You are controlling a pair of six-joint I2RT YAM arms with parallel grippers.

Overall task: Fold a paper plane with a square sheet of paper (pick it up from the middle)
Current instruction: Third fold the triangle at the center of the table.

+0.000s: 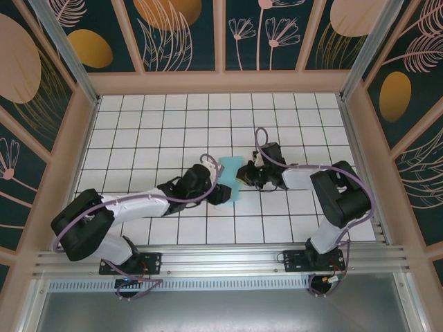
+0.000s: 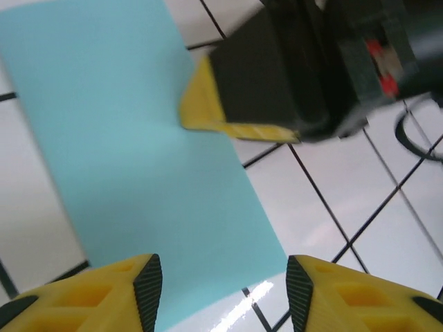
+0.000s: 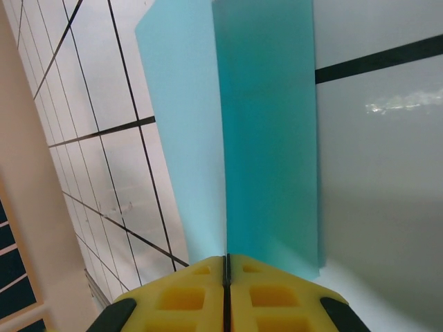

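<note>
The folded sheet of paper (image 1: pixel 229 168) lies near the middle of the tiled table (image 1: pixel 138 138), between the two grippers. The right gripper (image 3: pixel 226 266) has its jaws pressed together on the paper's fold. The left gripper (image 2: pixel 225 287) stands partly open astride the paper's near end, holding nothing.

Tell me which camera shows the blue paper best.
The left wrist view: the paper lies broad and flat, filling much of the picture. The right wrist view shows its crease up close; the top view, a small patch.
</note>
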